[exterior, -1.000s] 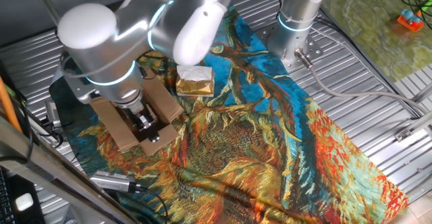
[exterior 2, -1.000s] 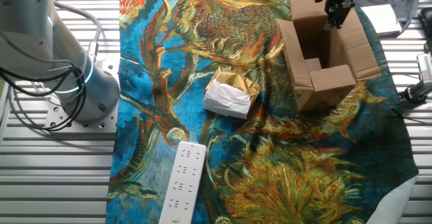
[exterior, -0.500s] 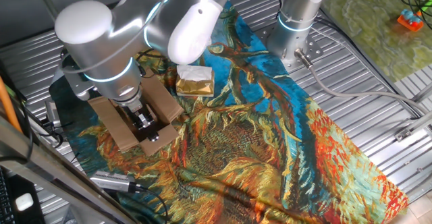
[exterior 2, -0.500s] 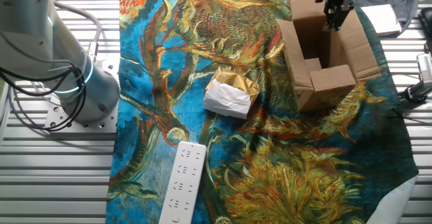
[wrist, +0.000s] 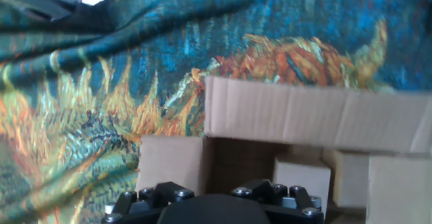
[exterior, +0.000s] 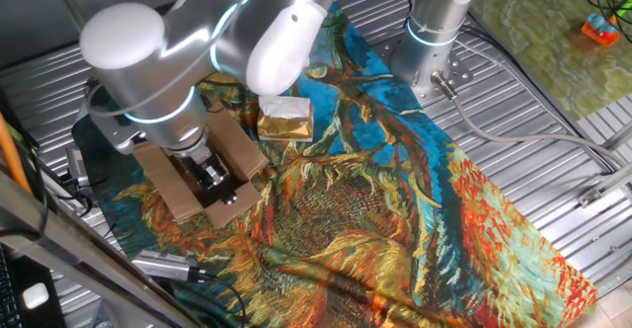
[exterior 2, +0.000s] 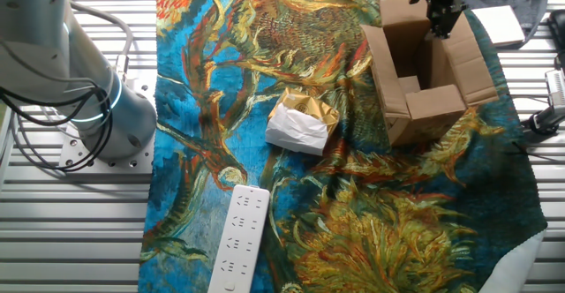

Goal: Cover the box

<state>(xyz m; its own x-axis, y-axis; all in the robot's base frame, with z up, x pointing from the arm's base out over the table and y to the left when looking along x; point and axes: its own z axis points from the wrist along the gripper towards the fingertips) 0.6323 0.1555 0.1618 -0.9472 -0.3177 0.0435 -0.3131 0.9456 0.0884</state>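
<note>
The box (exterior 2: 424, 86) is a brown cardboard carton standing open on the patterned cloth, with its flaps spread outward. It also shows under the arm in one fixed view (exterior: 183, 185) and fills the lower half of the hand view (wrist: 304, 119). My gripper (exterior 2: 440, 19) hangs over the box's far side, its tip just above the opening by the far flap. Its fingers look wide open with nothing in them. In one fixed view the gripper (exterior: 213, 182) sits low between the flaps. The hand view shows only the gripper's body, not its fingertips.
A gold-and-white packet (exterior 2: 302, 123) lies on the cloth left of the box. A white power strip (exterior 2: 238, 238) lies near the front. A small cardboard cube (wrist: 302, 177) sits inside the box. The arm's base (exterior 2: 79, 108) stands on the metal table at left.
The arm's elbow has shifted very slightly. The gripper stays over the far side of the box, and the flaps have not moved.
</note>
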